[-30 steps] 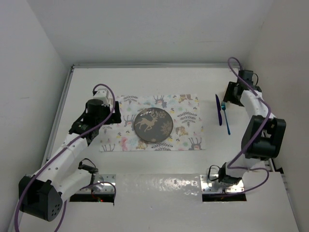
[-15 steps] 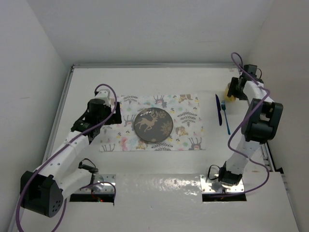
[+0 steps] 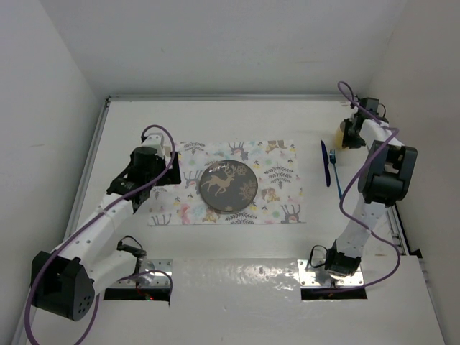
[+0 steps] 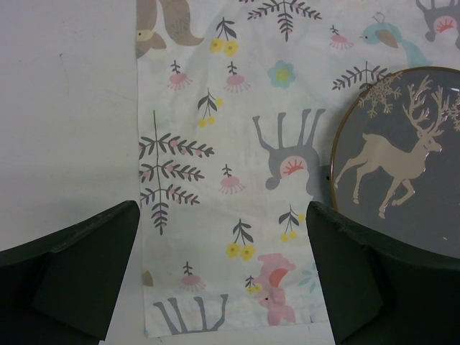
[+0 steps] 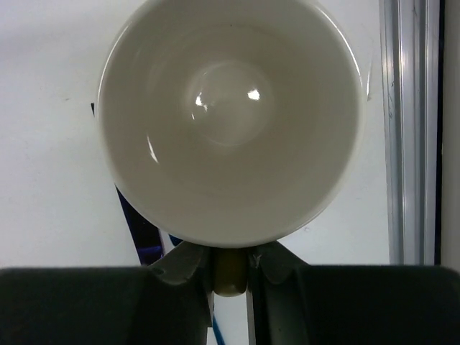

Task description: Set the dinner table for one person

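Note:
On the white dinner table [image 3: 215, 122] lies a pastel animal-print placemat [image 3: 277, 172] with a dark deer plate [image 3: 228, 186] on it. At the back right stands a cream mug [image 3: 342, 135]. My right gripper [image 3: 351, 132] is shut on its handle. In the right wrist view the mug [image 5: 230, 115] fills the frame, its handle [image 5: 230, 272] pinched between the fingers of the right gripper [image 5: 230, 270]. My left gripper [image 4: 223, 280] hovers open over the placemat [image 4: 237, 144], left of the plate [image 4: 410, 180].
A dark blue knife [image 3: 325, 164] and a blue fork [image 3: 336, 176] lie side by side right of the placemat, just in front of the mug. A metal edge rail [image 5: 410, 129] runs close to the mug's right side. White walls enclose the table.
My right gripper came down to the mug at the back right and shut on its handle. The left arm has hardly moved.

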Tool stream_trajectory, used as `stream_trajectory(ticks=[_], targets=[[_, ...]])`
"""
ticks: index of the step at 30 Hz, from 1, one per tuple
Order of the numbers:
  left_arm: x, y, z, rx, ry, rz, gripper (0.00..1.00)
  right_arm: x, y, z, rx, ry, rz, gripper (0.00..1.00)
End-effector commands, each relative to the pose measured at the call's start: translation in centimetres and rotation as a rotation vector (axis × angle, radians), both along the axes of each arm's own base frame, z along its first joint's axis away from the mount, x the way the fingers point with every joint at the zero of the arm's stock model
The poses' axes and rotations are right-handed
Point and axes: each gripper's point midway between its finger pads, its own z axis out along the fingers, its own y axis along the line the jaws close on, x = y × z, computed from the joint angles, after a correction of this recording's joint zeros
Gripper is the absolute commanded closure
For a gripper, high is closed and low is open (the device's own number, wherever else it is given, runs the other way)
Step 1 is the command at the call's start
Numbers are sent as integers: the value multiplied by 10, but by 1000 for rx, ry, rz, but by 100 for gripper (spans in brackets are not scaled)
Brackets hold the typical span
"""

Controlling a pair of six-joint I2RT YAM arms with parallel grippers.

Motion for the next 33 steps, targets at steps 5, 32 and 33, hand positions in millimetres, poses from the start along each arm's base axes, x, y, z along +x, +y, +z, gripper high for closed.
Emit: stream_trajectory(ticks=[5, 32, 33], targets=[[9, 1, 13, -7, -45, 4, 0, 29, 3, 63, -110, -168, 123, 100], [7, 1, 26, -20, -94, -2, 0, 1, 215, 78, 117, -225, 860, 100], [6, 0, 26, -20, -93, -4, 0, -2, 217, 71, 121, -215, 865, 100]])
